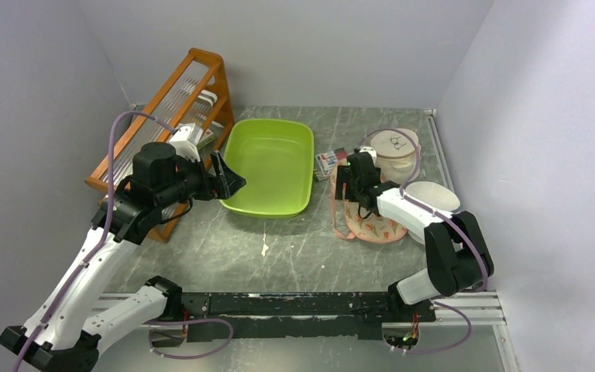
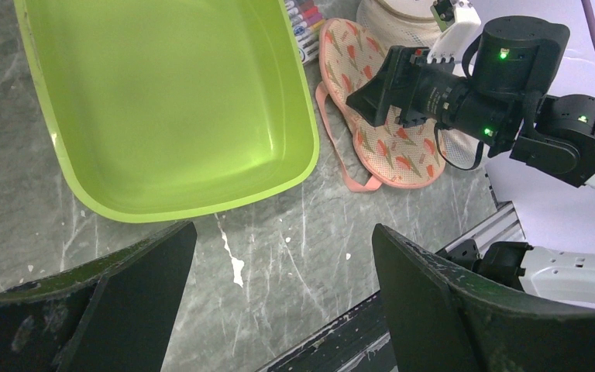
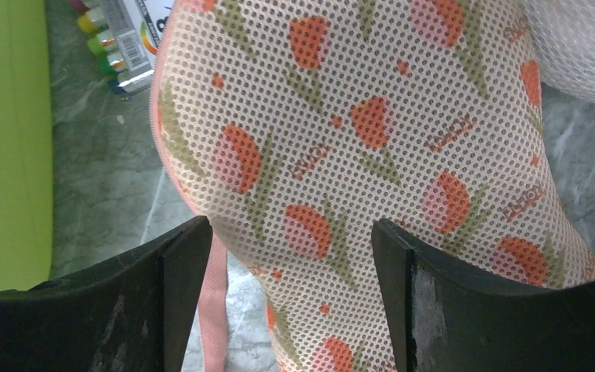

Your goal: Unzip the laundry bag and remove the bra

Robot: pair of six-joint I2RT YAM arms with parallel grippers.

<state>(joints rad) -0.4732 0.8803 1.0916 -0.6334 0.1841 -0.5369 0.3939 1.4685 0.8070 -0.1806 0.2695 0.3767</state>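
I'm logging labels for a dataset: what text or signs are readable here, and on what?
"FASHION", probably; small and tilted, repeated across the laundry bag.
Print and barcode on the marker pack: too blurred to read.
Black scribble on the tub lid: too small to read.

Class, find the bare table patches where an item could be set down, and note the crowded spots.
Bare: the table between green tub and base rail, plus the tub's inside. Crowded: the right, where laundry bag, marker pack, white tubs and right end effector cluster.
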